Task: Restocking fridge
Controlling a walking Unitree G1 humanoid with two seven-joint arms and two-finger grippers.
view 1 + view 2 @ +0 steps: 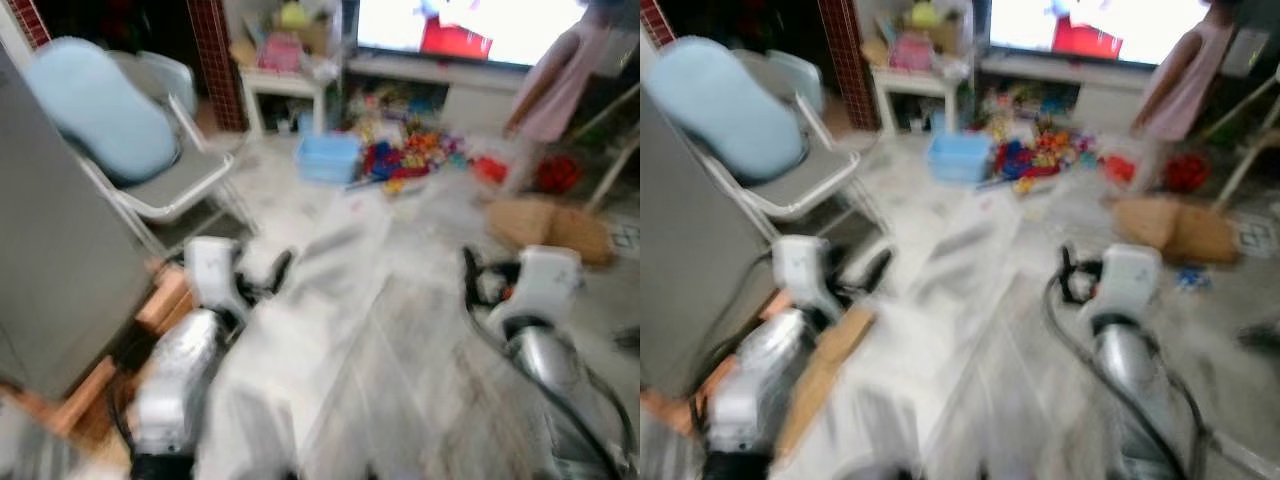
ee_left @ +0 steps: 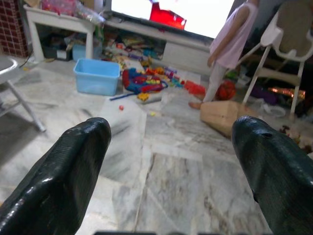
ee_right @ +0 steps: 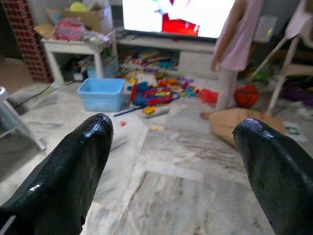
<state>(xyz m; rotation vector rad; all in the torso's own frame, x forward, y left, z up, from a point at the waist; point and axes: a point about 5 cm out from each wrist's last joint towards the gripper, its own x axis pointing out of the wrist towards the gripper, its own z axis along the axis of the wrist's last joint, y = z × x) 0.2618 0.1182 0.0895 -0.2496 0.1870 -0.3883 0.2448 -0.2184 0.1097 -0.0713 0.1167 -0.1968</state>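
The picture is blurred. A tall grey fridge side [image 1: 50, 260] stands close on my left, resting on a wooden base [image 1: 165, 300]. My left gripper [image 2: 171, 132] is held low over the marble floor [image 1: 400, 330], open, with nothing between its black fingers [image 2: 73, 161]. My right gripper [image 3: 171, 129] is level with it on the right, also open and empty. In the head views both silver arms reach forward, the left wrist [image 1: 212, 268] just beside the fridge's corner and the right wrist [image 1: 545, 285] out over bare floor.
A folding chair [image 1: 170, 185] with a light-blue cushion [image 1: 100, 110] stands behind the fridge. Farther off are a blue tub [image 1: 328, 158], scattered toys [image 1: 410, 150], a brown paper bag [image 1: 550, 228], a white side table [image 1: 285, 85] and a lit TV [image 1: 470, 25]. A person in pink [image 1: 565, 80] stands there.
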